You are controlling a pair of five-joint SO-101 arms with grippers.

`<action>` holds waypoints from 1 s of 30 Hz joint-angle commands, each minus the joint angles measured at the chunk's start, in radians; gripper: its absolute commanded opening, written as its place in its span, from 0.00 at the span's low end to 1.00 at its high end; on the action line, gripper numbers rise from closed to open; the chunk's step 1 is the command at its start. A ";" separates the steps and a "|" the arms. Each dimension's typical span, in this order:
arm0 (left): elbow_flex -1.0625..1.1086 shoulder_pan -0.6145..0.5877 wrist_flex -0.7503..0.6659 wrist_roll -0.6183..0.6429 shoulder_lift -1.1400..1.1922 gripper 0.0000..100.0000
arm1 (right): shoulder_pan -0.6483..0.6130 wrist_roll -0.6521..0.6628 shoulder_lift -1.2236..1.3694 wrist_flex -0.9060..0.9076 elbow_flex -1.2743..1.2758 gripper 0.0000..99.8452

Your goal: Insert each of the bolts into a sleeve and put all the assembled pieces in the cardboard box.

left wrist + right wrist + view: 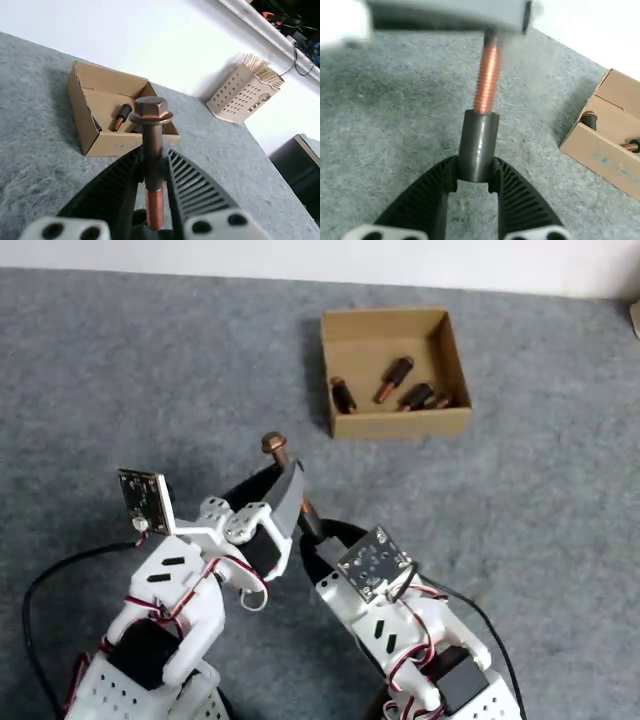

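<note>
Bolt [151, 112] sat clamped in the left pincer [154, 157], its threaded tip at the mouth of the sleeve [478, 145] gripped by the right pincer [474, 171], long axes in line. Cardboard box [400, 423] lay at two o'clock.

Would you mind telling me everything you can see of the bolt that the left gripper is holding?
The bolt is copper-coloured metal, with a hexagonal flanged head, a smooth upper shank and a threaded lower part. The left gripper clamps its shank between ribbed black jaws, head sticking out past them. In the right wrist view its threaded end meets the mouth of the dark sleeve held by the right gripper.
</note>
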 commanded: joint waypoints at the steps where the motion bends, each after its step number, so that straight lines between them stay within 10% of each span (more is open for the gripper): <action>1: 0.004 -0.022 -0.038 0.000 -0.001 0.00 | -0.012 -0.009 -0.005 -0.031 -0.018 0.00; 30: 0.105 -0.137 -0.187 0.055 -0.010 0.00 | 0.041 -0.012 -0.007 -0.033 -0.019 0.00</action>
